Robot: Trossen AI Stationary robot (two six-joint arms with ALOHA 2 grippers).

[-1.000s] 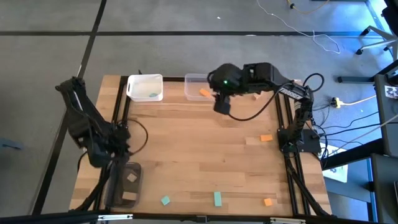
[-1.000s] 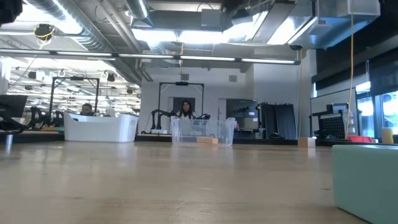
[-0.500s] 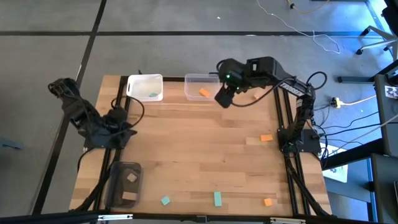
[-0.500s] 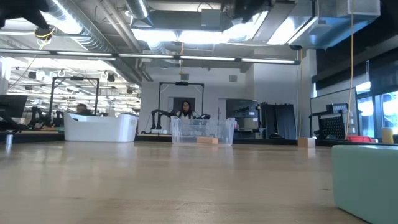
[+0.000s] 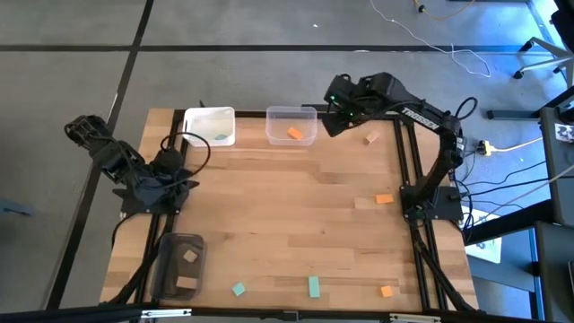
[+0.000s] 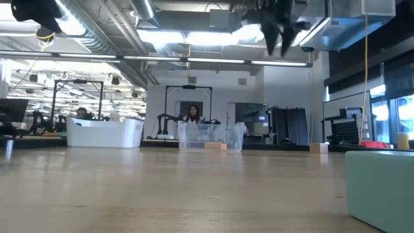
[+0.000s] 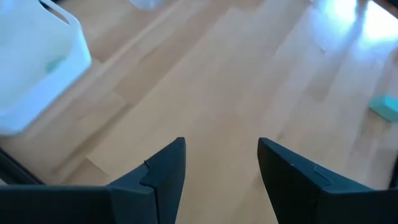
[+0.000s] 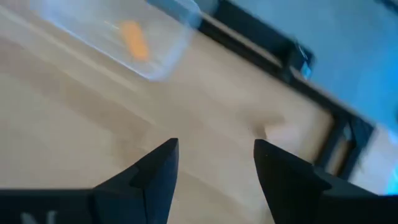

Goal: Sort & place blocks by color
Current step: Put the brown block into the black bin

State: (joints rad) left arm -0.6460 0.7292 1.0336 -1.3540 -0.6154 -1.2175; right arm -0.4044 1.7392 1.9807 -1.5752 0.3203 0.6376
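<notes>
Both grippers are open and hold nothing. My right gripper hangs high over the table's far edge, just right of the clear bin, which has an orange block in it. In the low view it shows at the top. My left gripper is moving over the left edge. A teal block lies in the white bin. Tan blocks lie in the dark grey bin. Loose on the table lie a tan block, orange blocks and teal blocks.
The white and clear bins stand side by side at the far edge and the dark grey bin at the near left corner. The teal block near the low camera fills that view's right side. Bare wood spans the table's middle.
My right gripper has drawn back from in front of the clear bin, sinking toward the far right. My left arm has swung away from the dark grey bin toward the far side, along the left edge, and is still moving. No block has moved.
</notes>
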